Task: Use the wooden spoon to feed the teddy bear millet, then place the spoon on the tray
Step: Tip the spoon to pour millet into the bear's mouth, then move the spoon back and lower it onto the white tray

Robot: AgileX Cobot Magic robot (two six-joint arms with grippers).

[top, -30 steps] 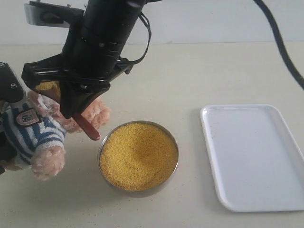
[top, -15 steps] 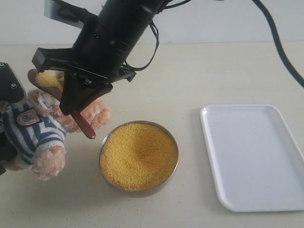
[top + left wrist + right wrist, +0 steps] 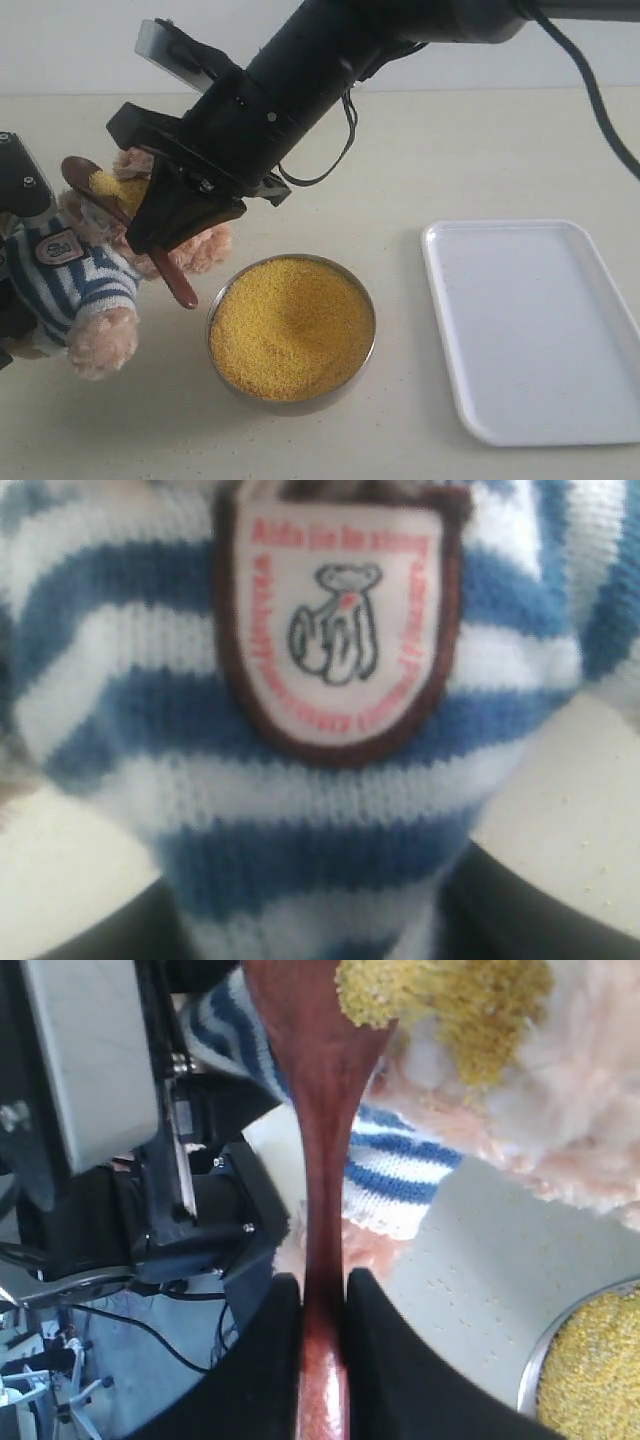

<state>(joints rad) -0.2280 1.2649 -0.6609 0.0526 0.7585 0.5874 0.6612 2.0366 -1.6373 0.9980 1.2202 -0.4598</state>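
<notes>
The right claw [image 3: 175,228] clenches the wooden spoon [image 3: 322,1190] by its handle. The spoon's heap of millet [image 3: 115,185] sits at the face of the teddy bear [image 3: 75,275], at 10 o'clock of the metal bowl [image 3: 362,352]. The left claw [image 3: 320,930] grips the bear. This looks like the feeding step. The next move likely calls for tipping the spoon at the bear's face.

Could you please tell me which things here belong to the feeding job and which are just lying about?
Job: teddy bear, spoon in the right claw, millet, bowl, tray.
Not part of it: black cable, table.
</notes>
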